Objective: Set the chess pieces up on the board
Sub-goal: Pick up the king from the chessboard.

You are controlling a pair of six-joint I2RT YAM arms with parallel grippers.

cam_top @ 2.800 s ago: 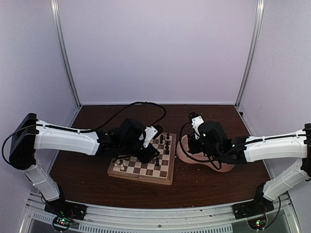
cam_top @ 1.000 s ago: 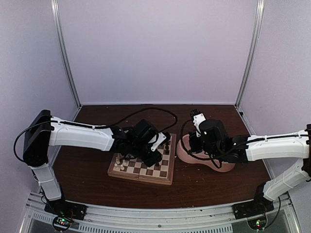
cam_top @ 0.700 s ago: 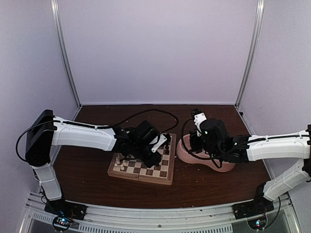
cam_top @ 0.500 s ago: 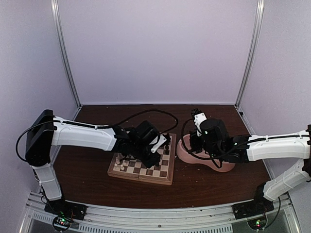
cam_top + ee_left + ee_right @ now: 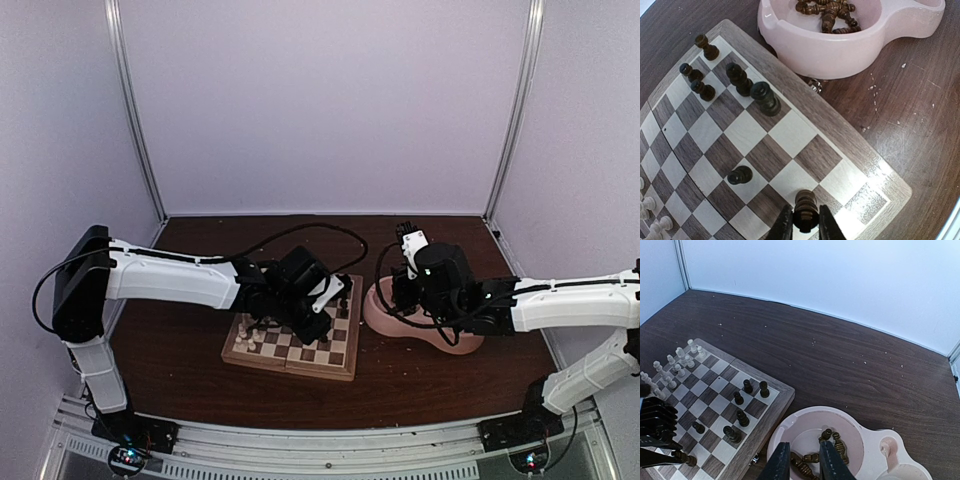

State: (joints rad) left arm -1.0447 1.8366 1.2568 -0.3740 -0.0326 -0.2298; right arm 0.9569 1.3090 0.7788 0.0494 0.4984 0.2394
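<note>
My left gripper [image 5: 805, 220]: clamping a turned dark piece [image 5: 806, 205] on the checkered board [image 5: 765, 155].
My right gripper [image 5: 804, 446]: ajar above glossy pink bowl [image 5: 856, 439].

Browns, cream, pink
We see the board [image 5: 790, 132] checkered light and dark brown, tan-rimmed; dark brown pieces [image 5: 765, 98] and cream pieces [image 5: 682, 360]; a pale pink bowl [image 5: 820, 50].

Board [image 5: 705, 131] centre open — dark pieces [image 5: 765, 98] cluster beside the bowl [image 5: 830, 52].
</note>
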